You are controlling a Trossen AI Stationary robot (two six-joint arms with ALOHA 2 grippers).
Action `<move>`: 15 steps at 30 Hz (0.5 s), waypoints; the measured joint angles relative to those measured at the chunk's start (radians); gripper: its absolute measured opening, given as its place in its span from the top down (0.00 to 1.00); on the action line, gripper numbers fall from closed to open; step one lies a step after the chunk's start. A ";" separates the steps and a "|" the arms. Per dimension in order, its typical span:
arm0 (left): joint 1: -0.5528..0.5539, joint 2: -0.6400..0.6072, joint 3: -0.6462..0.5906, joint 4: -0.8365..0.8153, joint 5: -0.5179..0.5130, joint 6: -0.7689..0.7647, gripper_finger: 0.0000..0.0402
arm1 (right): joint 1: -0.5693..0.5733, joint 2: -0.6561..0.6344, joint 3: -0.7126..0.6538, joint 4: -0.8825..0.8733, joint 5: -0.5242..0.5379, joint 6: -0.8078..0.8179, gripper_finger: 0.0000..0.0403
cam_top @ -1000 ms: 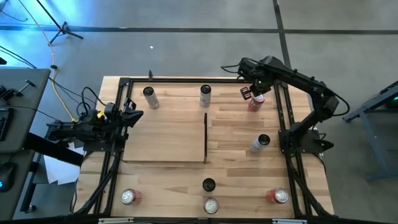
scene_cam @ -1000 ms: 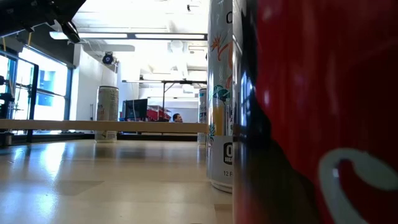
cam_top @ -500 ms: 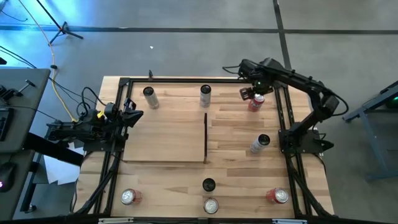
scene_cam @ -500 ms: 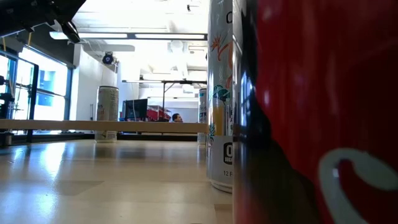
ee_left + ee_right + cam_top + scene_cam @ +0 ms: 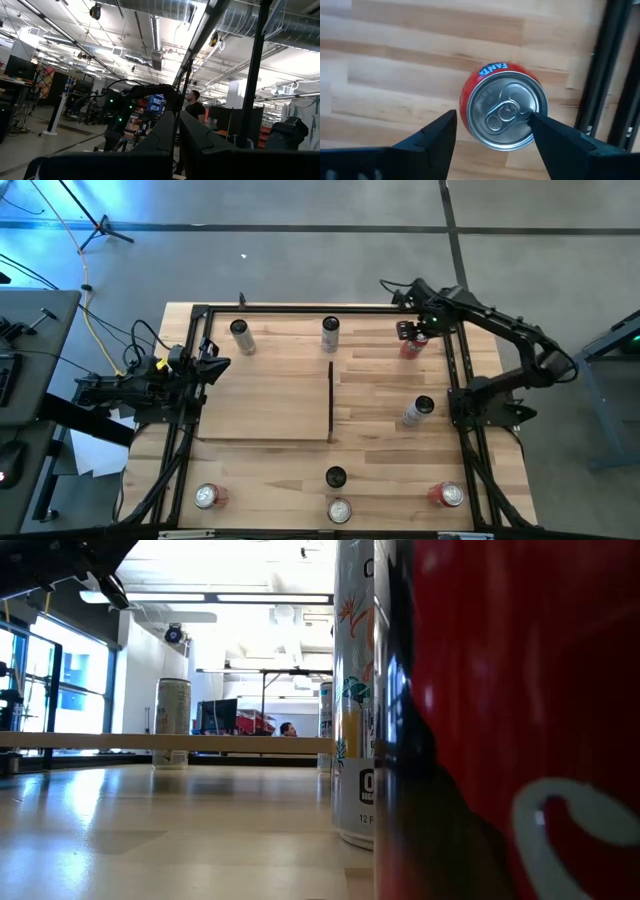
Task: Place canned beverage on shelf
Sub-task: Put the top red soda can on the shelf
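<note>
— Since a second ago, what has changed at the far right corner of the counter (image 5: 300, 450)?

— Right gripper (image 5: 411, 331) has opened and come down over the red Fanta can (image 5: 410, 346) and shifted slightly toward the counter's edge; its fingers (image 5: 432, 137) now stand open, spread to either side of the can top, one finger close against the rim, the other clear of it. The can stands upright on the bare wood beside the black frame rail (image 5: 452, 365).

— And the shelf?

— The pale-wood shelf (image 5: 265, 405) lies flat at mid-counter, its thin dark upright strip (image 5: 330, 400) on the side toward the right arm. No can stands on it. The red can is well apart from it, at the far right.

— The left arm?

— Left gripper (image 5: 215, 366) waits over the counter's left side, fingers (image 5: 165, 132) clenched together, pointing up into the room.

— Other cans?

— Two pale cans (image 5: 240, 335) (image 5: 330, 332) stand along the far edge, a tilted-looking white can (image 5: 418, 411) sits near the right rail, a dark can (image 5: 335, 477) stands nearer the front, and three more line the near edge: red (image 5: 207, 497), silver (image 5: 339, 510), red (image 5: 448, 496). In the low view a tall patterned can (image 5: 355, 690) and a red can (image 5: 510, 720) fill the foreground.
</note>
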 joint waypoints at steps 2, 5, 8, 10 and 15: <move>0.000 0.000 0.000 0.000 0.000 0.000 0.98 | -0.002 -0.027 -0.019 0.003 0.010 0.009 0.40; 0.000 0.000 0.000 0.000 0.000 0.000 0.98 | 0.006 -0.059 -0.026 0.009 0.009 0.019 0.40; 0.000 0.000 0.000 0.000 0.000 0.000 0.98 | 0.022 -0.077 -0.026 0.013 0.016 0.017 0.40; 0.000 0.000 0.000 0.000 0.000 0.000 0.98 | 0.036 -0.078 -0.026 0.013 0.018 0.017 0.40; 0.000 0.000 0.000 0.000 0.000 0.000 0.98 | 0.043 -0.078 -0.026 0.008 0.028 0.018 0.40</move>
